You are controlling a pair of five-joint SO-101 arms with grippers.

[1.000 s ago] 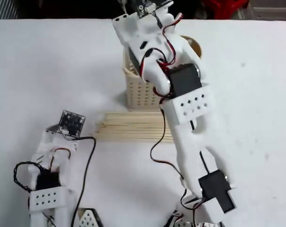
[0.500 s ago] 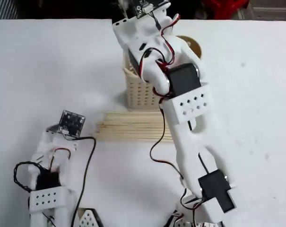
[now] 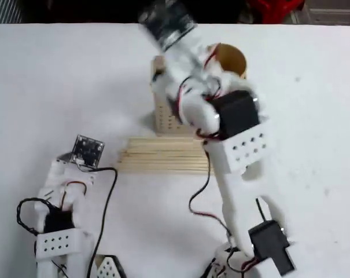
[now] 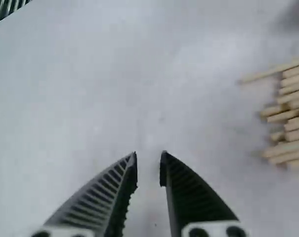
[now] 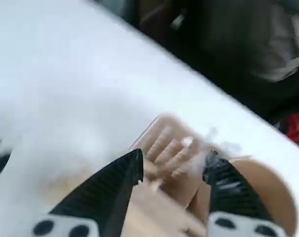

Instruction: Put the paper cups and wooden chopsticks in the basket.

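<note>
Since the earlier frames, your right arm has swung rightward at upper centre, uncovering more of the paper cup [image 3: 231, 57]. The cup has a brown interior and a round rim, and stands just upper right of the basket [image 3: 165, 114], a cream lattice box. Wooden chopsticks [image 3: 158, 155] lie in a flat pale row at centre, just below the basket. Right gripper [image 5: 174, 165]: jaws spread over blurred tan shapes, probably the basket's rim. Left gripper [image 4: 148, 159]: jaws narrowly parted, holding nothing.

Robotics lab: wired arms [image 3: 232, 145], white table [image 3: 313, 87]
</note>
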